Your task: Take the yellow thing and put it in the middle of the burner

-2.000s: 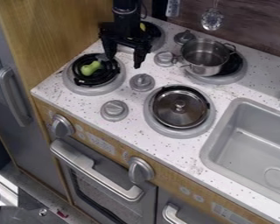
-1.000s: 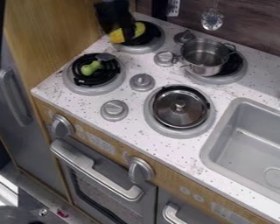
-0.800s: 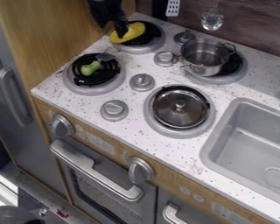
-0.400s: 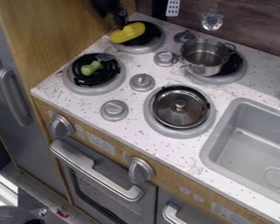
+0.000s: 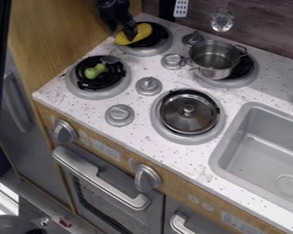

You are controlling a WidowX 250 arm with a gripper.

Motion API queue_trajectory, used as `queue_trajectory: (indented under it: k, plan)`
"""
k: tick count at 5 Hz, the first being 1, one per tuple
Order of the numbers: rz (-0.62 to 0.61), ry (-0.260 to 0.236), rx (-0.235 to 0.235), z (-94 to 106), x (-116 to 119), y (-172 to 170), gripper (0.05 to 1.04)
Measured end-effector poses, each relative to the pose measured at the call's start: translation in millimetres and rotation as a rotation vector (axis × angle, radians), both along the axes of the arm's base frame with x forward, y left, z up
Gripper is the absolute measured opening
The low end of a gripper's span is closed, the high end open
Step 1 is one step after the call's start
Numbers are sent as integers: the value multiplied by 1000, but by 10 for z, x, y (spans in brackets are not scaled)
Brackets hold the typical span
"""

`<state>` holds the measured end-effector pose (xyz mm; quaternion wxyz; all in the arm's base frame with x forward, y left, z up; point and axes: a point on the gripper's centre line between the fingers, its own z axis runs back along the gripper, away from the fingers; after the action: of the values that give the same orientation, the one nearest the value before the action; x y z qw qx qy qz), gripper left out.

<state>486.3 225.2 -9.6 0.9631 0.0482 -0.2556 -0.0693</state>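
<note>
Across the view the speckled counter point(image 5: 143, 132) is spread, bordered at eleven o'clock by a wooden panel point(image 5: 63, 36). At seven o'clock a toy oven point(image 5: 103, 205) is set beneath it, and at four o'clock a grey sink point(image 5: 265, 151) is sunk into it. At half past one a steel pot point(image 5: 216, 61) is held up by a burner; near the centre, towards three o'clock, another is topped by a round lid point(image 5: 176, 121). Near twelve o'clock the black pincer point(image 5: 131, 35) is seen over the yellow thing point(image 5: 141, 31); whether it is clenched, released or gripping cannot be told. The yellow thing is placed on the back burner point(image 5: 164, 49), off its middle towards nine o'clock, with its ends pointed at eight and two. At half past ten a small green thing point(image 5: 95, 71) is laid on the left burner point(image 5: 100, 94).
</note>
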Motion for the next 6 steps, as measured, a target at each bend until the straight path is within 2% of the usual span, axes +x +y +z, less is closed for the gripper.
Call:
queue_trajectory:
  k: [1,2,3,4,5,6]
  plan:
    - [-7,43,-41,-188,-29,-62,999]
    - [-16,76,-79,-294,-55,-128,973]
    - [-47,95,-85,-298,-60,-197,704]
    - [-56,92,-63,-300,-56,-220,542]
    - [-86,80,-51,-261,-16,-357,540]
    - [-134,130,-23,-111,-116,-573,539]
